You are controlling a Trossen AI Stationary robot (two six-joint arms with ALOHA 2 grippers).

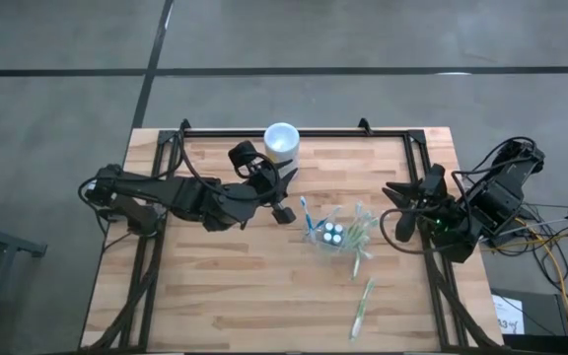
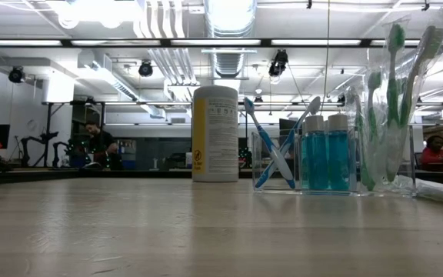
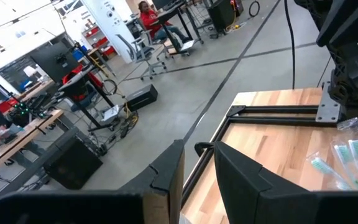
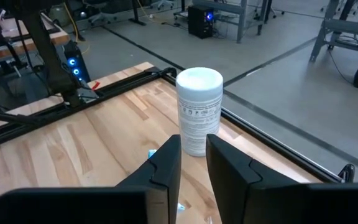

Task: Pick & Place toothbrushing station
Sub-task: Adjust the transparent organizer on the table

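Observation:
The clear toothbrushing station (image 1: 319, 244) (image 2: 283, 188) stands on its base mid-table. It holds a blue toothbrush (image 2: 268, 150), four blue bottles (image 2: 325, 154) with white caps and green toothbrushes (image 2: 394, 92) in clear wrap. My left gripper (image 1: 285, 210) (image 3: 199, 163) hovers above the table just left of the station, with a narrow gap between its fingers and nothing in it. My right gripper (image 1: 394, 203) (image 4: 193, 163) hovers right of the station, raised, also narrowly open and holding nothing. The low view shows neither gripper.
A white and yellow wipes canister stands upright near the far edge. A wrapped green toothbrush (image 1: 363, 306) lies toward the near edge. A black frame rail (image 1: 294, 132) runs along the far and side edges. People sit in the room behind.

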